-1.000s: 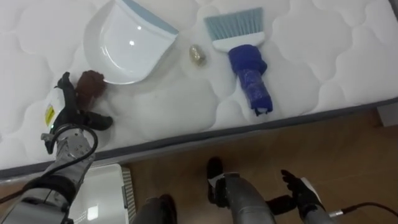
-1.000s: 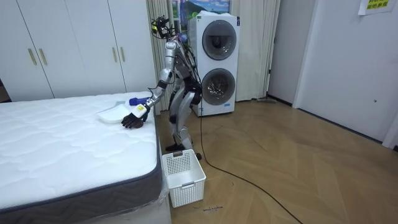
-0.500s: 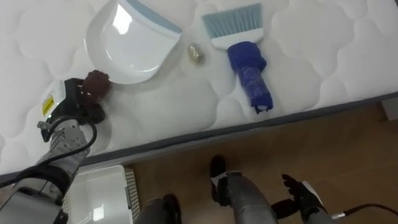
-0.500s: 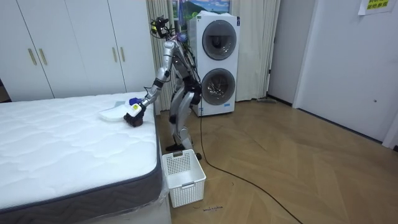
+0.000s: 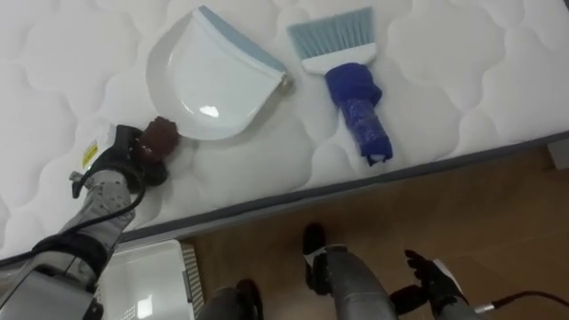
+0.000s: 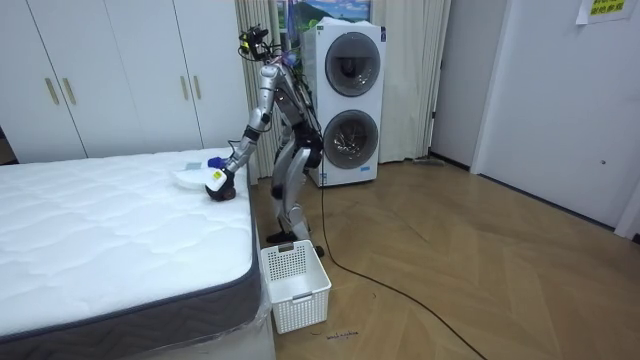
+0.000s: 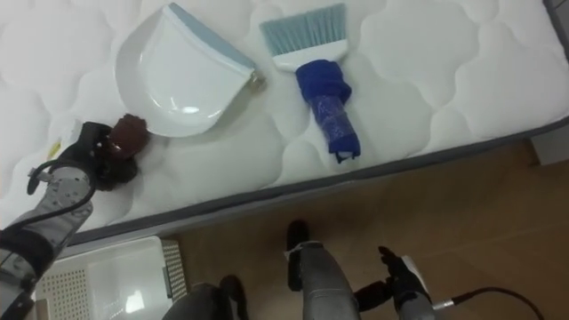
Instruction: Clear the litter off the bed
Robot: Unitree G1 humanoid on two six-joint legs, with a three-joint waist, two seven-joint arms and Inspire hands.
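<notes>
A white dustpan [image 5: 213, 89] with a pale blue lip lies on the white quilted mattress [image 5: 444, 80]. My left hand [image 5: 133, 158] is curled round its brown handle [image 5: 161, 135] near the bed's edge. A small yellowish scrap [image 5: 286, 81] shows at the pan's lip, touching it. To the right lies a hand brush [image 5: 354, 93] with a blue handle and pale blue bristles pointing away from me. My right hand [image 5: 434, 277] hangs low over the floor, fingers relaxed. I stand at the bed's corner, left arm stretched over it [image 6: 220, 183].
A white plastic basket [image 5: 142, 276] stands on the wooden floor [image 5: 498, 213] by the bed's side, just left of my feet [image 6: 295, 285]. The mattress edge [image 5: 356, 182] runs across in front of me. Stacked washing machines [image 6: 350, 100] stand behind me.
My left hand has closed round the brown handle. The dustpan has slid to the right, and its lip now reaches the scrap. The brush and my right hand have stayed put.
</notes>
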